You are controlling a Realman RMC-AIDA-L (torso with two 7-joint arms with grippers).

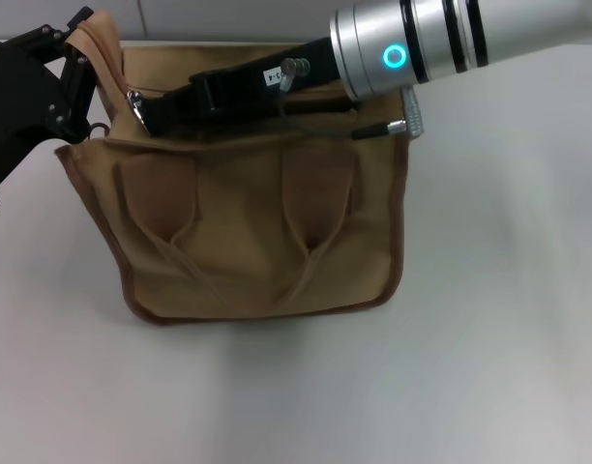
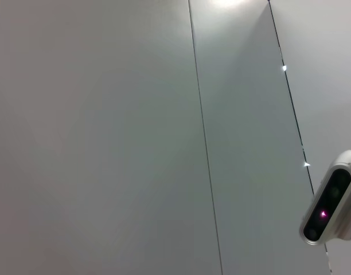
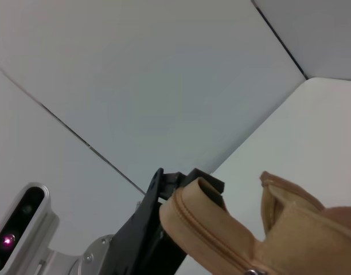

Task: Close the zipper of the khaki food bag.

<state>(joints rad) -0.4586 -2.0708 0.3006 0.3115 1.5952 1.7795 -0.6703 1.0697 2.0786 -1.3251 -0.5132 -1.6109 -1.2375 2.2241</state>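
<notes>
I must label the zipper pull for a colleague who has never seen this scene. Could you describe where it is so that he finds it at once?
Find the khaki bag lying on the white table. Follow its top edge toward the left end, where the left gripper holds up a corner of fabric. The zipper pull is the small shiny silver tab there, at the tip of the right gripper, the only bright metal on the tan cloth.

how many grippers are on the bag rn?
2. The left gripper pinches the khaki food bag at its top left corner; the right gripper reaches across the top panel to the zipper pull beside that corner.
</notes>
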